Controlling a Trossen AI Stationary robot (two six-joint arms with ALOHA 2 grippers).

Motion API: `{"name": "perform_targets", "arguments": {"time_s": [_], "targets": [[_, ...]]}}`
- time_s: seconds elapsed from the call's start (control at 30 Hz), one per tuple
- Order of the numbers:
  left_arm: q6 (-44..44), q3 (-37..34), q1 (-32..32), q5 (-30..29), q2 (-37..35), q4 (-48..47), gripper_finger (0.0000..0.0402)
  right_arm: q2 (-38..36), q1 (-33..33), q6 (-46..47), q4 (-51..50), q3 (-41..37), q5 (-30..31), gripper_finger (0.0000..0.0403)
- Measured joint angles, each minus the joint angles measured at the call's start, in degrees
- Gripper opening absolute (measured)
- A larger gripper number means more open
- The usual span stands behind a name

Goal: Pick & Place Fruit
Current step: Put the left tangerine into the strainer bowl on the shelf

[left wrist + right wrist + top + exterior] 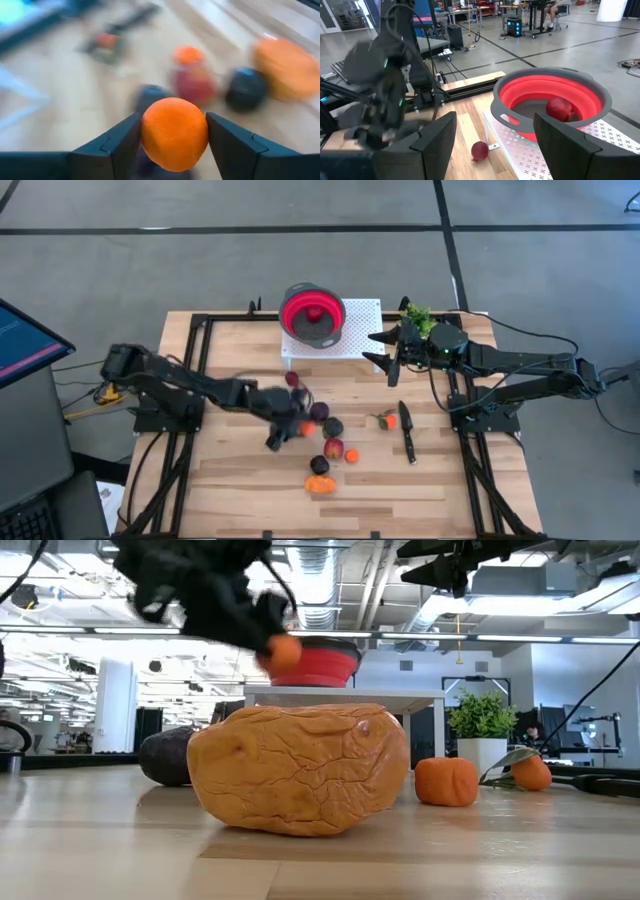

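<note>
We see the left gripper (174, 131) clenched on a small orange (174, 133), lifted above the table (240, 500) near its middle, among what seem scattered fruits (333, 448). The right gripper (492, 137) hangs spread beside the red bowl (551, 104).

Grey concrete floor (300, 260), open workshop

My left gripper (172, 137) is clamped on a small orange (174, 132), lifted off the table, arm stretched twd mid-table. My right gripper (492, 142) has fingers spread, nothing betw them, arm parked by the far right edge.
</note>
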Motion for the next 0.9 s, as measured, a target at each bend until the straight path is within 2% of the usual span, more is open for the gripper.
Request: {"name": "perform_targets", "arguments": {"time_s": [0.13, 0.3, 0.43, 0.67, 0.9], "targets": [[0.0, 0.0, 5.3, -2.9, -7.9, 3.7, 0.0214, 0.0, 0.0, 0.0, 0.0, 0.0, 0.0, 0.026], [0.0, 0.0, 12.3, -3.2, -16.2, 11.4, 0.0214, 0.0, 0.0, 0.0, 0.1, 0.0, 0.0, 0.026], [-0.2, 0.0, 17.4, -3.2, -20.1, 19.7, 0.0214, 0.0, 0.0, 0.0, 0.1, 0.0, 0.0, 0.026], [-2.0, 0.0, 23.7, -4.0, -21.6, 30.7, 0.0214, 0.0, 0.0, 0.0, 0.0, 0.0, 0.0, 0.026], [-19.0, 0.1, 29.4, -4.9, -18.5, 36.0, 0.0214, 0.0, 0.0, 0.0, 0.5, 0.0, 0.0, 0.026]]}}
